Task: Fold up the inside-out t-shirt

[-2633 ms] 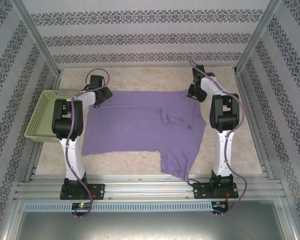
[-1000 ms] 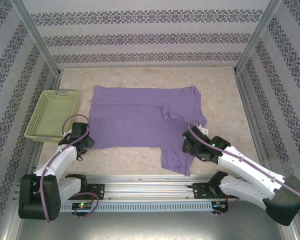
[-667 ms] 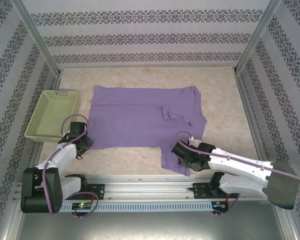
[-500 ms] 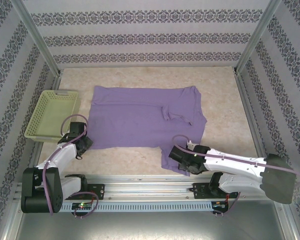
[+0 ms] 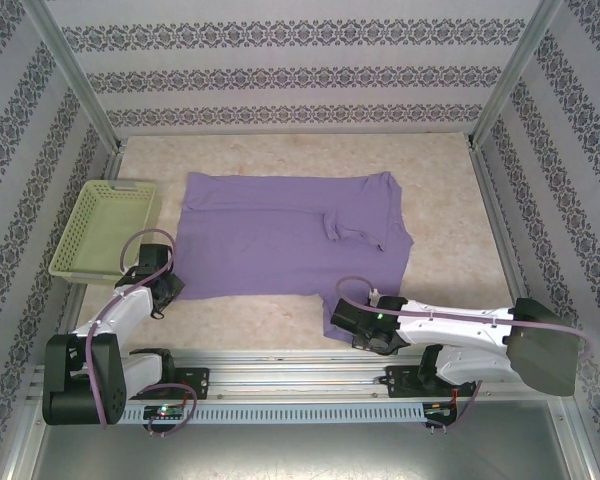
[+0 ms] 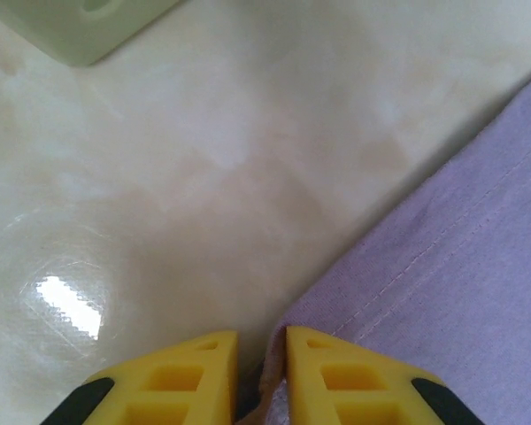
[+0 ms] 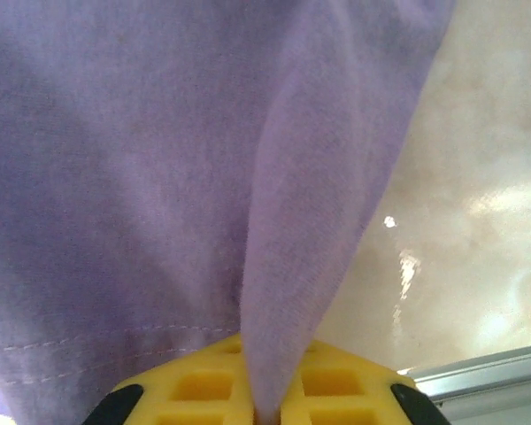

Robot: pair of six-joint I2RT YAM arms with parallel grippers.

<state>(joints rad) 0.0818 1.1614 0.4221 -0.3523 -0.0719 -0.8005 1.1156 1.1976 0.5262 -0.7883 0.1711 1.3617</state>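
The inside-out t-shirt (image 5: 280, 240) lies spread plain-face up across the middle of the bench (image 5: 450, 200), with one flap reaching toward the near edge on the right. The right hand (image 5: 352, 325) is clamped on that flap, a raised ridge of cloth pinched between its yellow fingers (image 7: 203, 385). The left hand (image 6: 261, 354) is at the near-left corner, its fingers narrowed to a slit with only the hem's tip caught between them. That thin bite is the weak point: a lift could pull the corner free and drop that side. The right pinch may hold just one layer, so the fold could come up crooked. The basket (image 5: 100, 225) stands just left of the shirt.
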